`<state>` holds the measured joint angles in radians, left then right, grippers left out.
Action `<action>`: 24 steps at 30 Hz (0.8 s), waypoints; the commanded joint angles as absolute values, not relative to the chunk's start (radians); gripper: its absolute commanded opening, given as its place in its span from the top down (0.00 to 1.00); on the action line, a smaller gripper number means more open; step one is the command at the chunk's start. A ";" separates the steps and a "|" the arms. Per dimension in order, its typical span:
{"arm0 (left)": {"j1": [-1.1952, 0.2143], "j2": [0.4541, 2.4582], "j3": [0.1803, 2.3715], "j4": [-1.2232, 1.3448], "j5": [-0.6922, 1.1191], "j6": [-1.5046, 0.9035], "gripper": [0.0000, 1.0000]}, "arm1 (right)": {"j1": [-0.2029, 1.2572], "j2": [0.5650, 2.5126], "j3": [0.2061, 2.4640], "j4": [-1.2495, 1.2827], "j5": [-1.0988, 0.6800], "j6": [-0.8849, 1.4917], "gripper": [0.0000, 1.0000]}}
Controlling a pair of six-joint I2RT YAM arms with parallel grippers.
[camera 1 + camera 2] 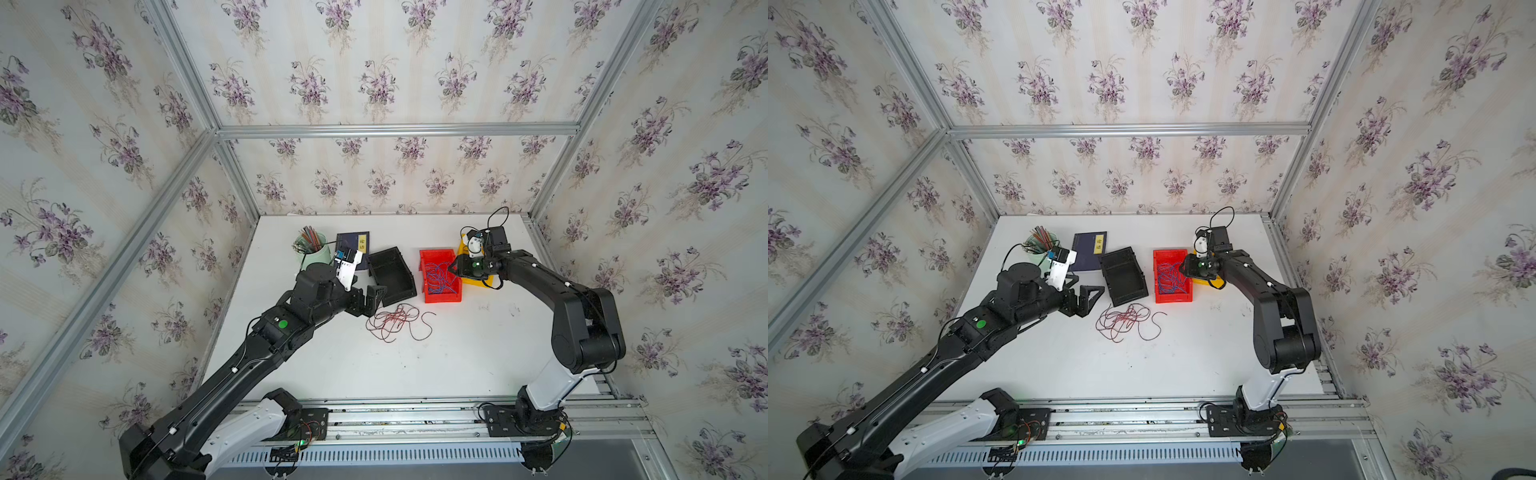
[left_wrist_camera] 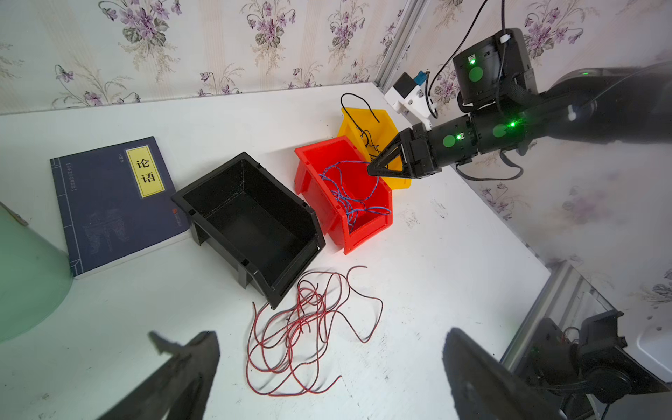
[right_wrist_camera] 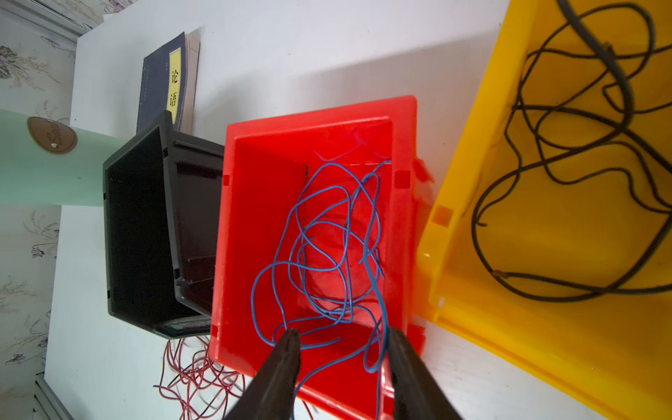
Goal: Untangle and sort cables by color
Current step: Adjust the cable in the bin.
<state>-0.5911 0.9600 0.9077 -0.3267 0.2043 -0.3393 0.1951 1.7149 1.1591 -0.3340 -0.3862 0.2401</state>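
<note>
Over the red bin (image 3: 251,203), right end effector (image 3: 342,332) hangs half-open, apparently gripping nothing, above blue cables (image 3: 336,268) that look light and floppy, best pinched at a raised loop.

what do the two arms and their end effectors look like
The left arm and right arm are matte black jointed shells with white lower links, round green stickers and thin black cords clipped alongside. Each wrist carries a white camera bracket. The left end effector and right end effector have black triangular open-frame fingers.
</note>
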 commanded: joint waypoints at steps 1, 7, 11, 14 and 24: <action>-0.591 0.962 0.911 -0.336 0.187 -0.317 0.01 | 0.196 1.715 1.158 -0.316 -0.403 0.264 0.57; -0.590 0.968 0.914 -0.349 0.179 -0.302 0.01 | 0.210 1.716 1.166 -0.311 -0.408 0.275 0.61; -0.588 0.968 0.914 -0.354 0.175 -0.299 0.01 | 0.228 1.722 1.176 -0.311 -0.388 0.270 0.81; -0.589 0.966 0.913 -0.359 0.172 -0.298 0.01 | 0.238 1.735 1.183 -0.311 -0.375 0.267 0.88; -0.584 0.935 0.905 -0.395 0.151 -0.294 0.01 | 0.292 1.843 1.222 -0.316 -0.325 0.231 0.94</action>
<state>-0.5869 0.9451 0.9062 -0.3847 0.1646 -0.3054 0.2779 1.8202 1.2072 -0.3172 -0.3523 0.2550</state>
